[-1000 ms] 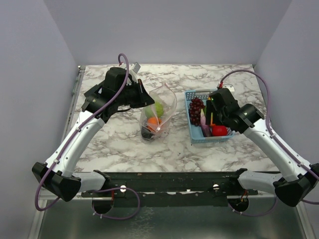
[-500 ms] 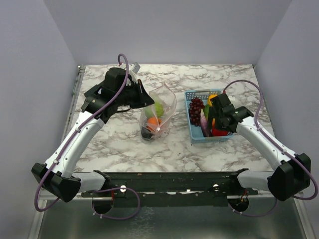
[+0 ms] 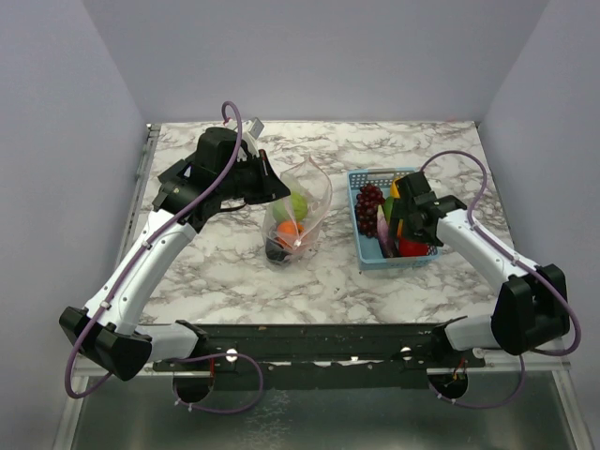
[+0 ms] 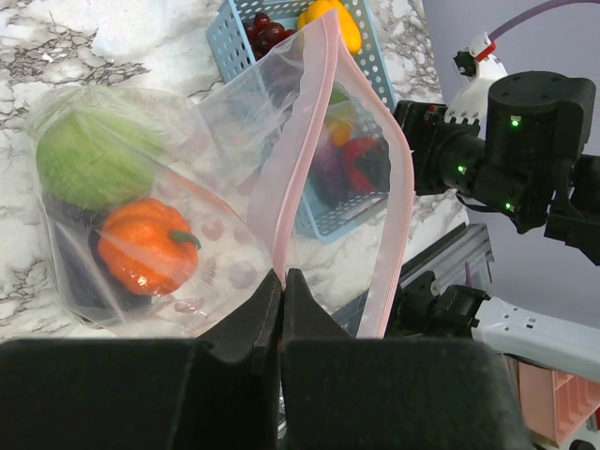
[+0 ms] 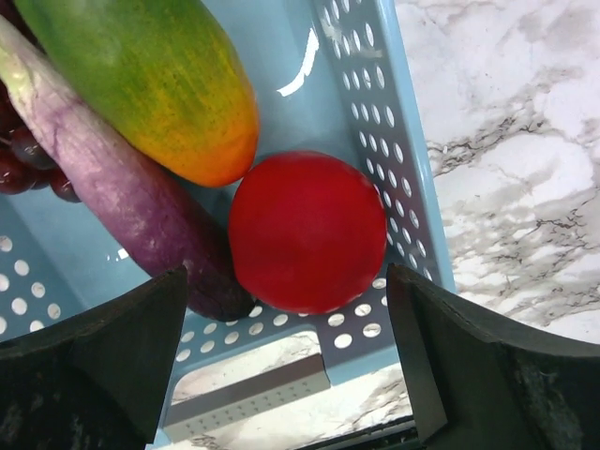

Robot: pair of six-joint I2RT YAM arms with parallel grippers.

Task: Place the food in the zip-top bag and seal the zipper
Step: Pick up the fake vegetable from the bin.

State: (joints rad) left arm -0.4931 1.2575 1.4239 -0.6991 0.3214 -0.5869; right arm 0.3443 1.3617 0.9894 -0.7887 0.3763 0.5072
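Red tomato [image 5: 305, 232] sits centred beneath spread right claw [image 5: 285, 274].

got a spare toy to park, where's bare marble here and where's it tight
Bare marble table runs along the near edge, in front of the clear crinkly zip-top bag and the light-blue slotted plastic basket. Another strip lies behind both. Crowded: the packed basket under the open right gripper, and the bag's left, under the left arm.

text: none could be read | labels, brands: none were found | numbers, signs: none were made out in any view
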